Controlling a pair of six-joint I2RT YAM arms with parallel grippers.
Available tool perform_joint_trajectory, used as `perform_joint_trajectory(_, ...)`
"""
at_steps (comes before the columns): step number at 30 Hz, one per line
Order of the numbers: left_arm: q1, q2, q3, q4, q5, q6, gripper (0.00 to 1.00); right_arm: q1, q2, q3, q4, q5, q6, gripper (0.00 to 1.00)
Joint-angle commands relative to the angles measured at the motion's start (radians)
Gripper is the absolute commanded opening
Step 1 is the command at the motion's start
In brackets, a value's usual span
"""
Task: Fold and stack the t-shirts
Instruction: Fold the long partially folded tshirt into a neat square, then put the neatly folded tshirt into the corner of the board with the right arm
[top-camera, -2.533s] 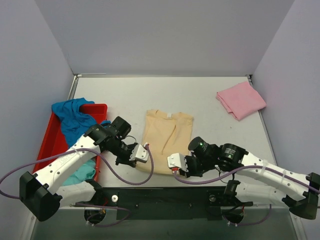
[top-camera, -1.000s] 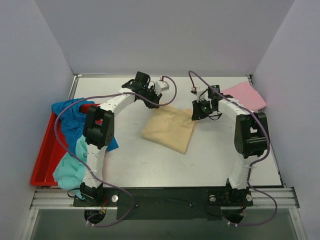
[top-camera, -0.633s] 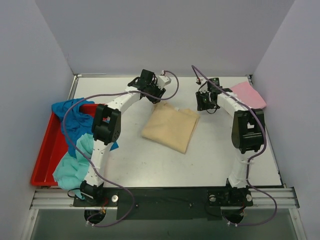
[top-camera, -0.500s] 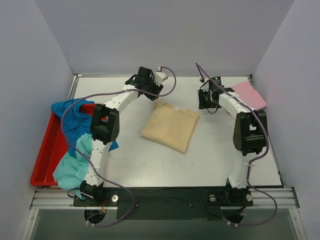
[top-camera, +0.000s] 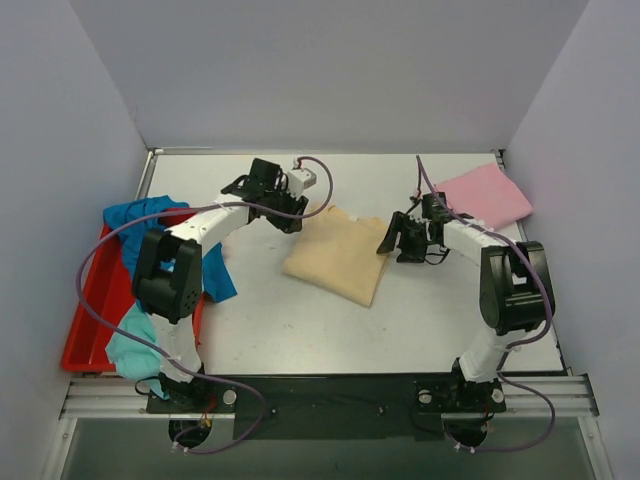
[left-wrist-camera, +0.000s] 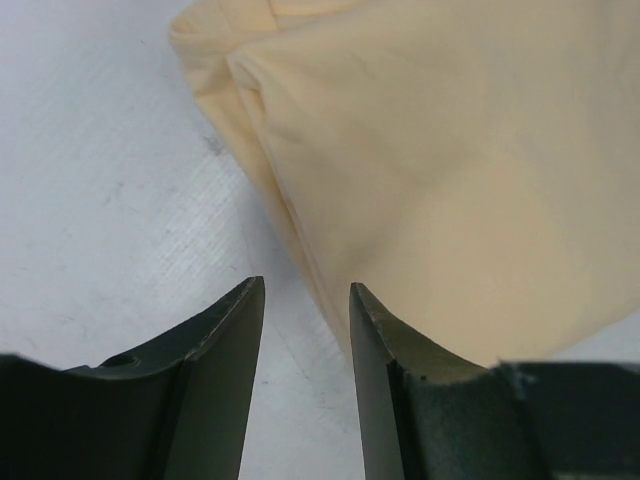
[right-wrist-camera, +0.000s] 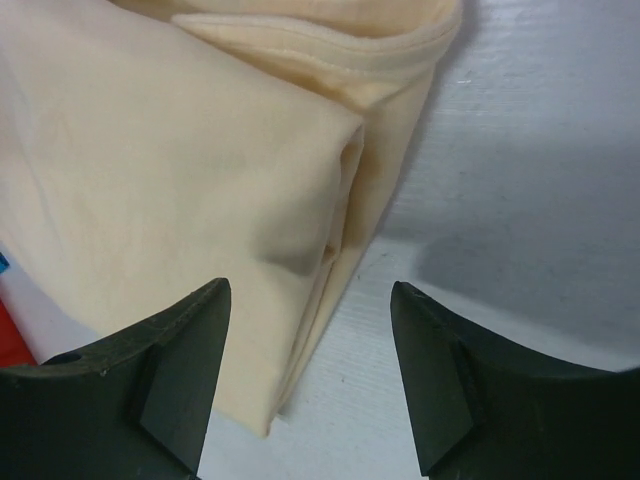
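Well, the beige shirt (top-camera: 340, 256) lies folded in the middle of the worktop (top-camera: 300, 335). It is almost square and turned askew, so it has no clear long axis, and one corner points to the far wall. It sits between the two arms.

The left end effector (top-camera: 292, 220) is low at the far left corner, its fingers a little apart with nothing between them. In its wrist view the shirt's edge is just ahead and to the right. The right end effector (top-camera: 392, 240) is at the right corner, fingers wide apart and empty, with the folded edge just ahead of the gap.

The pink shirt (top-camera: 482, 196) lies folded at the far right, well apart from the beige one, and the right arm is nearer to it. I think the next move is one more fold, or carrying beige onto pink. For either one, each arm must take its own corner.

The blue shirt (top-camera: 150, 225) and teal shirt (top-camera: 135, 340) lie unfolded at the tray (top-camera: 78, 345), on the left.
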Motion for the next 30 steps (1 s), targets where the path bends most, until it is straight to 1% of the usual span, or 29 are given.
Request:
perform_joint_trajectory(1, -0.001, -0.028, -0.103, 0.078, 0.051, -0.063, 0.49, -0.008, 0.077, -0.024, 0.111, -0.143, 0.157, 0.61)
perform_joint_trajectory(3, -0.001, -0.012, -0.121, 0.074, 0.06, -0.074, 0.47, -0.011, 0.11, -0.036, 0.157, -0.163, 0.184, 0.6)
perform_joint_trajectory(5, -0.001, 0.011, -0.126, 0.072, 0.066, -0.079, 0.47, -0.014, 0.142, -0.044, 0.208, -0.211, 0.224, 0.59)
perform_joint_trajectory(7, -0.001, 0.035, -0.115, 0.062, 0.069, -0.082, 0.46, -0.017, 0.171, -0.041, 0.254, -0.249, 0.259, 0.54)
perform_joint_trajectory(9, 0.0, 0.049, -0.114, 0.06, 0.076, -0.085, 0.46, -0.025, 0.189, -0.038, 0.289, -0.281, 0.292, 0.35)
perform_joint_trajectory(10, 0.0, 0.052, -0.115, 0.06, 0.074, -0.086, 0.46, -0.031, 0.194, -0.035, 0.297, -0.294, 0.299, 0.21)
perform_joint_trajectory(11, 0.0, 0.052, -0.12, 0.063, 0.074, -0.085, 0.46, -0.035, 0.197, -0.024, 0.294, -0.297, 0.299, 0.15)
perform_joint_trajectory(12, 0.002, 0.052, -0.124, 0.063, 0.074, -0.085, 0.46, -0.045, 0.196, -0.019, 0.283, -0.297, 0.29, 0.06)
perform_joint_trajectory(14, 0.006, 0.035, -0.141, 0.068, 0.079, -0.085, 0.46, -0.058, 0.193, 0.001, 0.256, -0.298, 0.27, 0.0)
perform_joint_trajectory(17, 0.013, 0.008, -0.149, 0.065, 0.089, -0.076, 0.46, -0.074, 0.202, 0.075, 0.168, -0.317, 0.223, 0.0)
perform_joint_trajectory(18, 0.017, -0.011, -0.152, 0.062, 0.089, -0.069, 0.46, -0.08, 0.209, 0.094, 0.147, -0.318, 0.183, 0.0)
perform_joint_trajectory(19, 0.019, -0.02, -0.155, 0.057, 0.085, -0.056, 0.46, -0.081, 0.213, 0.14, 0.069, -0.315, 0.159, 0.0)
perform_joint_trajectory(20, 0.025, -0.04, -0.16, 0.055, 0.082, -0.048, 0.47, -0.081, 0.22, 0.164, 0.026, -0.308, 0.087, 0.0)
perform_joint_trajectory(21, 0.028, -0.049, -0.163, 0.054, 0.07, -0.036, 0.47, -0.081, 0.225, 0.221, -0.066, -0.274, 0.039, 0.0)
perform_joint_trajectory(22, 0.036, -0.07, -0.17, 0.052, 0.065, -0.03, 0.47, -0.081, 0.232, 0.244, -0.103, -0.262, -0.04, 0.0)
perform_joint_trajectory(23, 0.039, -0.083, -0.174, 0.051, 0.06, -0.016, 0.48, -0.081, 0.237, 0.295, -0.187, -0.242, -0.076, 0.0)
perform_joint_trajectory(25, 0.054, -0.106, -0.184, 0.052, 0.048, -0.002, 0.48, -0.081, 0.251, 0.359, -0.287, -0.203, -0.205, 0.0)
perform_joint_trajectory(27, 0.066, -0.12, -0.19, 0.048, 0.04, 0.009, 0.48, -0.082, 0.262, 0.421, -0.391, -0.161, -0.289, 0.0)
perform_joint_trajectory(30, 0.08, -0.136, -0.198, 0.043, 0.039, 0.021, 0.48, -0.081, 0.265, 0.485, -0.484, -0.081, -0.384, 0.0)
